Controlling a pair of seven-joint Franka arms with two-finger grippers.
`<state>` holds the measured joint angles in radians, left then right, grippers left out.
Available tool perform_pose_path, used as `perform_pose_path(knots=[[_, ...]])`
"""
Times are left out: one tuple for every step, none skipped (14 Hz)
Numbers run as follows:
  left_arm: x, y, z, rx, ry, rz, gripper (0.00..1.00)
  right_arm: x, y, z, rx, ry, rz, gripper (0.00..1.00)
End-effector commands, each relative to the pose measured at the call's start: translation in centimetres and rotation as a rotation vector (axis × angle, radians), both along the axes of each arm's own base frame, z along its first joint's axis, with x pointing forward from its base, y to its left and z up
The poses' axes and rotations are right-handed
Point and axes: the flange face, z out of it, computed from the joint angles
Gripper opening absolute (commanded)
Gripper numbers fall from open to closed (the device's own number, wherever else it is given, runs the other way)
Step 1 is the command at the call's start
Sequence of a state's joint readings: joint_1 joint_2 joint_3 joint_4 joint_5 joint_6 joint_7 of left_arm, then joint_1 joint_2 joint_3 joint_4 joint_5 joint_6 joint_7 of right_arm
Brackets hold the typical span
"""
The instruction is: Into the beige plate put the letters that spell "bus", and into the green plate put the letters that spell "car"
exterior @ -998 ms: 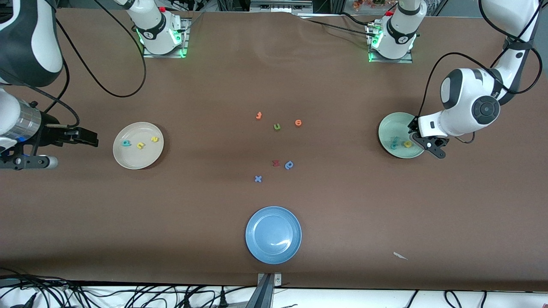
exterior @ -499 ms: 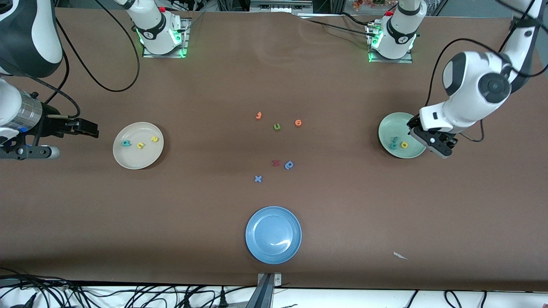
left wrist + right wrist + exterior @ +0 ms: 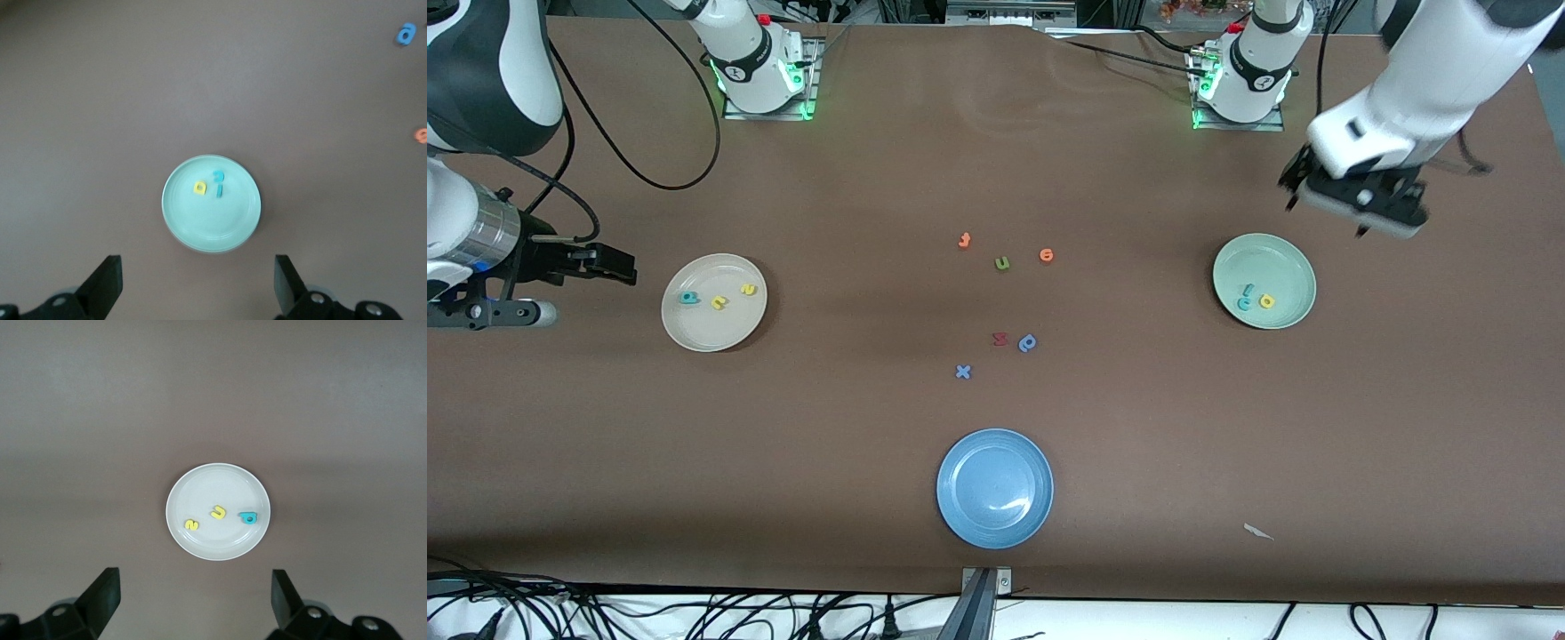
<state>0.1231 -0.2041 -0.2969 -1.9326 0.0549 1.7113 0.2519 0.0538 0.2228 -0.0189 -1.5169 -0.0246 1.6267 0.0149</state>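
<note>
Smooth round beige plate (image 3: 714,302) holds the foam b, u, s in a row; the green plate (image 3: 1264,281) holds c, a, r clustered. Left tool (image 3: 1356,200) and right tool (image 3: 596,264) hang spread wide, empty.

Both arms hang raised, left gripper (image 3: 1356,200) and right gripper (image 3: 609,264) each with fingers spread wide, empty

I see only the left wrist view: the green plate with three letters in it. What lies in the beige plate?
Observer: The beige plate holds a teal b, a yellow u and a yellow s.
Operator: Where is the right gripper?
Observer: The right gripper hangs open over the table beside that plate.
Operator: Is there another plate?
Observer: A blue plate lies nearer to the front camera than the blue x.
</note>
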Motion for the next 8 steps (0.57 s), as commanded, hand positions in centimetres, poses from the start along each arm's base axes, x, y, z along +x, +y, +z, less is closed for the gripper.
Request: perform_pose_path(knots=[[0.7,5.5,5.3,-0.025,0.041,0.124,1.0,-0.5,-0.5,0.5,0.002,-0.013,-0.001,1.0],[0.6,6.6,6.2,-0.057,0.052,0.151,1.0,-0.5,-0.4,0.5,0.011,-0.011,-0.006,1.0],[0.3,8.5,6.3,-0.094,0.073,0.192,1.0,-0.5,-0.3,0.5,0.014,-0.01,-0.007,1.0],[0.3,9.2,6.1,-0.13,0.087,0.21,1.0,-0.5,-0.4,0.5,0.014,-0.01,-0.008,1.0],[0.7,9.1,5.0,-0.135,0.11,0.213,1.0,-0.5,-0.4,0.5,0.014,-0.01,-0.007,1.0],[0.8,9.0,4.9,-0.137,0.112,0.217,1.0,-0.5,-0.4,0.5,0.015,-0.01,-0.001,1.0],[0.9,8.4,5.0,-0.134,0.113,0.208,1.0,-0.5,-0.4,0.5,0.016,-0.011,-0.001,1.0],[0.9,8.4,5.0,-0.132,0.113,0.209,1.0,-0.5,-0.5,0.4,0.016,-0.008,-0.004,1.0]])
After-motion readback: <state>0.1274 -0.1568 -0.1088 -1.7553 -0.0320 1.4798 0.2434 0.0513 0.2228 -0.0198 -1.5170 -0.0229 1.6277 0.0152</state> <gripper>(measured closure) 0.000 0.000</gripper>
